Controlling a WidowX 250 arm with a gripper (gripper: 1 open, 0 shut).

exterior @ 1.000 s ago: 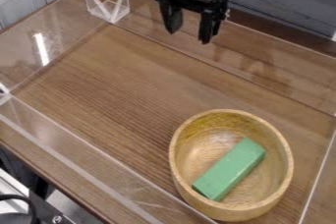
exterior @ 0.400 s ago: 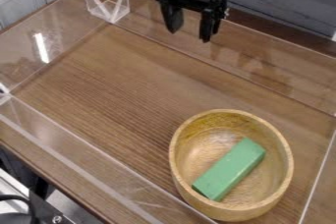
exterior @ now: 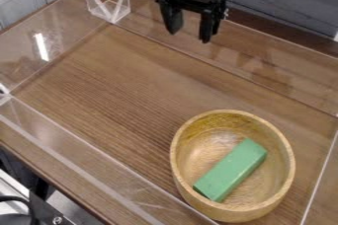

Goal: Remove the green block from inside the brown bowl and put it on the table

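A bright green block (exterior: 231, 170) lies flat and slantwise inside the round light-brown wooden bowl (exterior: 199, 140), which stands at the near right of the table (exterior: 132, 81). Far from it, at the top centre of the view, my black gripper (exterior: 189, 24) hangs pointing down above the table's back part. Its fingers are spread open and nothing is between them.
Low clear plastic walls (exterior: 79, 175) edge the wooden tabletop on all sides. A clear corner piece (exterior: 106, 2) rises at the back left, just left of the gripper. A grey plank wall runs behind the arm.
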